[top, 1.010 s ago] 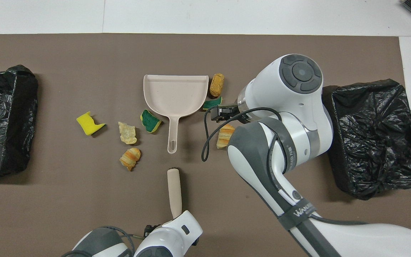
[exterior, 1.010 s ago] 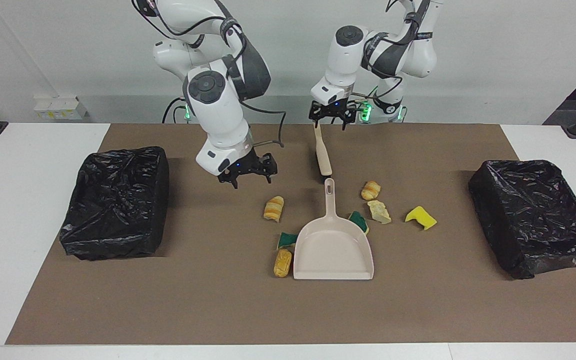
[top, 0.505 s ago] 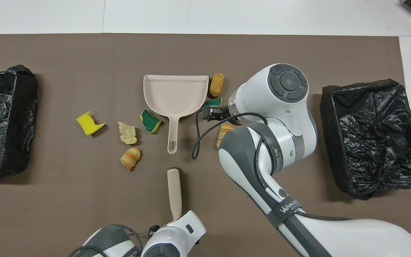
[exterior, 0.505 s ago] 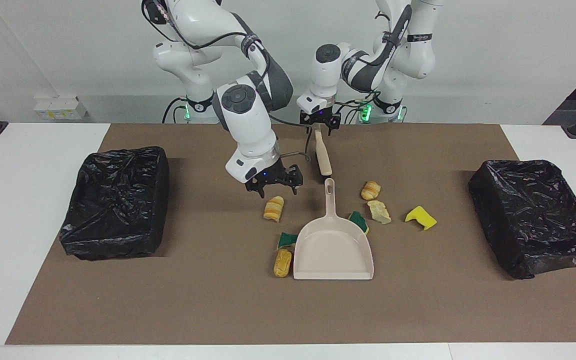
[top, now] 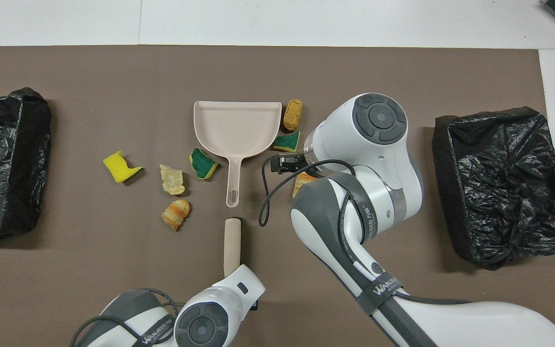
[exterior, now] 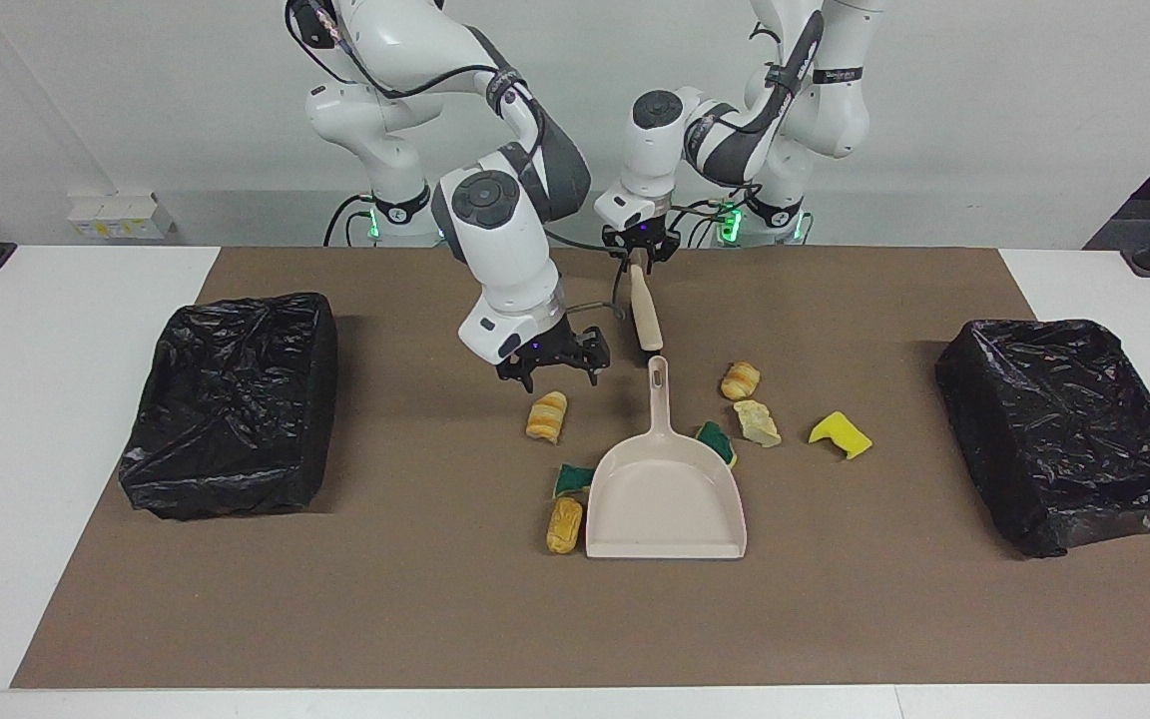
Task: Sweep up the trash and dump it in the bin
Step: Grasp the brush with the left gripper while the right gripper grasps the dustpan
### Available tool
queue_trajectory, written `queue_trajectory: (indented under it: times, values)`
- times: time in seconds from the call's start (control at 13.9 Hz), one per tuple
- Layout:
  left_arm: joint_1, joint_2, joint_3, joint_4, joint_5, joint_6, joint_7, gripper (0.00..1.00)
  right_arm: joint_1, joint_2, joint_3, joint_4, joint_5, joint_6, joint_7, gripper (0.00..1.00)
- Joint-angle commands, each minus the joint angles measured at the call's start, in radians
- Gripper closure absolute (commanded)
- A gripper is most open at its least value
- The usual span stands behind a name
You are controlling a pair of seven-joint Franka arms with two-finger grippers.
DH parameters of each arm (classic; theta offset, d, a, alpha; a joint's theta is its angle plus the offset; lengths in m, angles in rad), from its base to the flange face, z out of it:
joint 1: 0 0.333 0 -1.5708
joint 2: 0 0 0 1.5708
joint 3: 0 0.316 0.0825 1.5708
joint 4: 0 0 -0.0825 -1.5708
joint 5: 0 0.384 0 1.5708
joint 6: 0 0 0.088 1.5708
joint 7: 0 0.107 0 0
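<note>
1. Beige brush (exterior: pixel 646 315), lying on the mat nearest the robots. The left gripper (exterior: pixel 639 262) is pinched on its near end. Risk: held so far back, the brush may swivel or slip once it meets a load, and its free end lies just beside the pan handle (exterior: pixel 657 384) and may knock it.
2. Right gripper (exterior: pixel 552 371), fingers spread, holding nothing, over a roll (exterior: pixel 546 416). Risk: coming down here, it strikes the roll rather than the pan handle beside it. Its slack cable (top: pixel 264 202) may drag.
3. Second roll (exterior: pixel 740 380), crusty chunk (exterior: pixel 757 422) and yellow sponge (exterior: pixel 841 435), loose on the mat toward the left arm's end. Risk: a hard stroke scatters them.
4. Pan (exterior: pixel 665 499), flat, mouth turned away from the robots. Two green sponges (exterior: pixel 718 442) (exterior: pixel 571 479) touch its sides, and a third roll (exterior: pixel 564 525), the farthest scrap, lies beside its mouth. Risk: moving the pan shoves these aside, and most scraps lie nearer than the mouth.
5. Two black bins (exterior: pixel 231 404) (exterior: pixel 1064 429), one at each end, well apart from the pan. Risk: a tilted pan spills on the way.
</note>
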Motion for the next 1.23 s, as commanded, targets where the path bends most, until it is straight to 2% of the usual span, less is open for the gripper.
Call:
queue_trajectory:
  times: [0.0,0.22,0.51,0.65,0.72,0.87,1.01,1.15]
  values:
    - [0.084,-0.016,-0.002,0.067,0.025,-0.138,-0.004,1.00,-0.015,-0.039,0.001,-0.049,0.017,-0.010,-0.036,0.00]
    - [0.214,-0.048,-0.002,0.108,0.097,-0.235,-0.001,1.00,-0.007,-0.036,0.001,-0.057,0.017,0.004,-0.049,0.00]
    - [0.437,-0.042,-0.002,0.182,0.099,-0.235,0.171,1.00,0.050,-0.007,0.001,-0.051,0.005,0.076,-0.006,0.00]
    - [0.538,-0.008,-0.003,0.214,0.108,-0.220,0.272,1.00,0.126,0.042,-0.003,-0.023,-0.050,0.108,0.091,0.02]
    - [0.584,0.012,-0.003,0.240,0.119,-0.215,0.335,1.00,0.151,0.071,0.000,0.009,-0.120,0.112,0.149,0.08]
    - [0.675,0.065,-0.002,0.297,0.119,-0.162,0.460,1.00,0.186,0.135,0.000,0.075,-0.215,0.112,0.249,0.08]
    - [0.750,0.124,-0.002,0.359,0.120,-0.149,0.551,1.00,0.240,0.221,-0.008,0.193,-0.275,0.093,0.278,0.12]
    - [0.795,0.173,0.000,0.416,0.120,-0.146,0.626,1.00,0.258,0.269,-0.008,0.256,-0.343,0.072,0.300,0.13]
